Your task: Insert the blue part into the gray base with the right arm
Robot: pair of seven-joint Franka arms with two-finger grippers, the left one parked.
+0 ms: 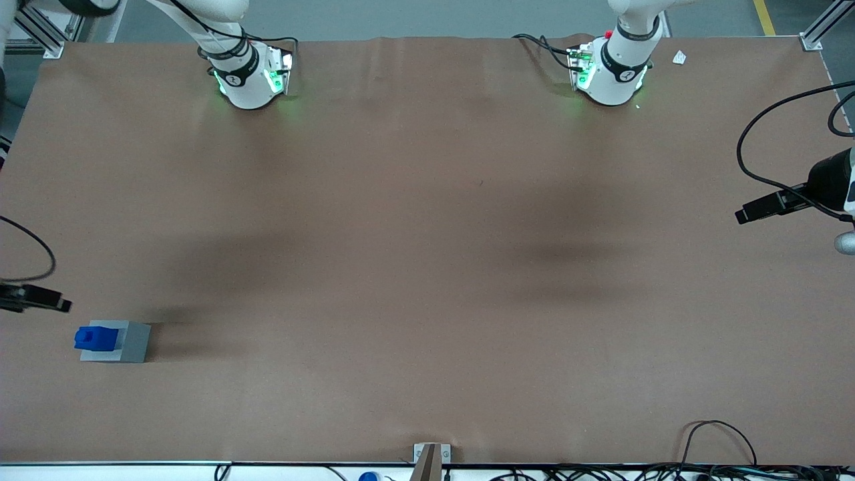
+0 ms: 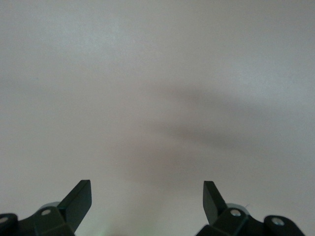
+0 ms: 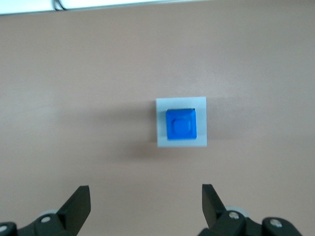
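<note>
Small bright blue plastic block point(image 3: 181, 124) sits seated in the light gray square plastic base point(image 3: 200, 123), near the working arm's end of the brown bench point(image 1: 427, 234), toward its front edge. Black two-finger claw point(image 3: 145, 205) hovers above, fingers spread wide, holding nothing.

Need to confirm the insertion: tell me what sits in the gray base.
The blue part stands in the gray base, its upper half sticking out. Its lower end and the recess floor are covered. The right arm's tool hangs open above, apart from both.
</note>
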